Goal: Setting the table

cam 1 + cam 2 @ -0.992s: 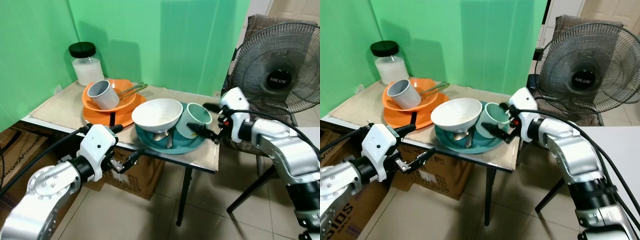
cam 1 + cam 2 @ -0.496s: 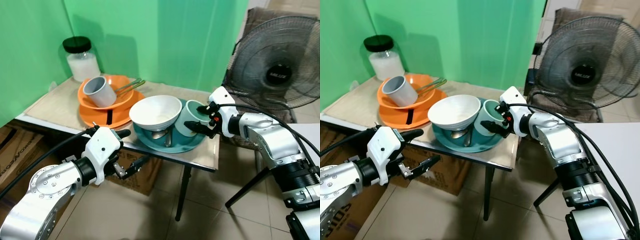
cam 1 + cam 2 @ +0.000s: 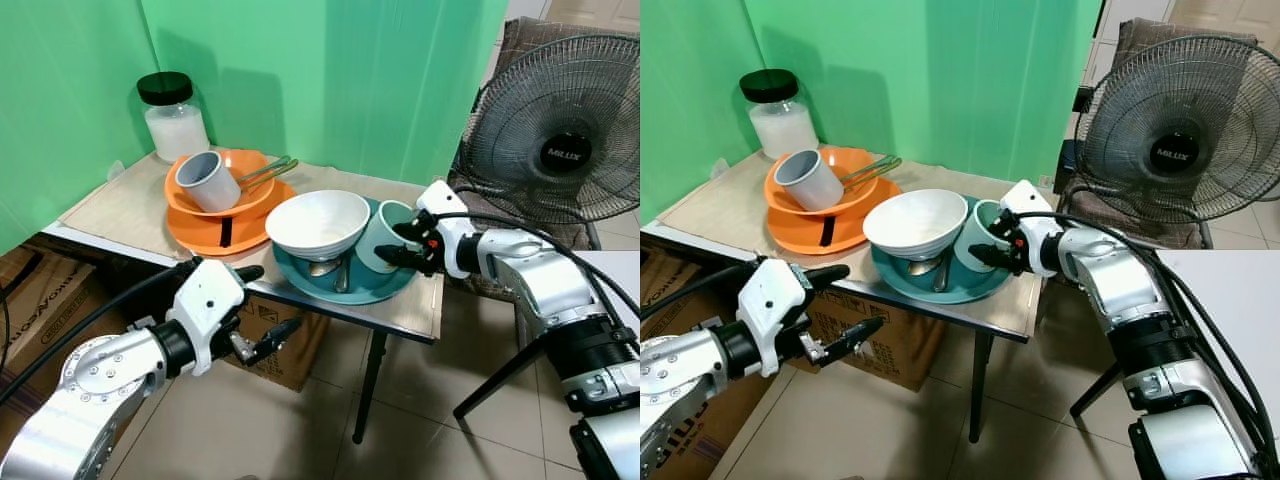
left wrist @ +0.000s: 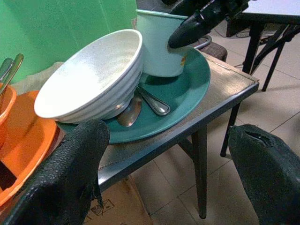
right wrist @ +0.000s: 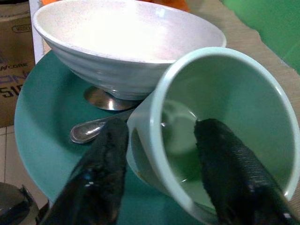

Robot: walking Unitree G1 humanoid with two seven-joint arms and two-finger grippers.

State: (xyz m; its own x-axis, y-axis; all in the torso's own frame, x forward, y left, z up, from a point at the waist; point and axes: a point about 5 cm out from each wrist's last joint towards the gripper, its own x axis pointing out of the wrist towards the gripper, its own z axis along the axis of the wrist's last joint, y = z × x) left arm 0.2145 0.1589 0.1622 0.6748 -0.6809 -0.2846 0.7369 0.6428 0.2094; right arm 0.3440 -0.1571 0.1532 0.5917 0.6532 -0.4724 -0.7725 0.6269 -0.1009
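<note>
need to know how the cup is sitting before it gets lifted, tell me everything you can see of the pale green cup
The pale green cup is smooth with a small printed design on its side, plastic-looking, with no handle visible, and empty. It sits tilted on the teal plate, mouth toward the right pincer, right beside the white bowl. One black finger is inside the cup and the other outside, straddling its rim. A spoon lies on the plate nearby.

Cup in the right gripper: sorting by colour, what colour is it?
Pale mint green cup; right wrist view.

Even, bright indoor light, no harsh glare. Jar [image 3: 172,117] casts a soft shadow on the green backdrop [image 3: 330,70]; space under the worktop [image 3: 415,315] is shaded. Eye views sharp with mild edge bending. Wrist views: near black fingers [image 4: 70,178] blurred, white bowl [image 5: 122,40] slightly washed out.
</note>
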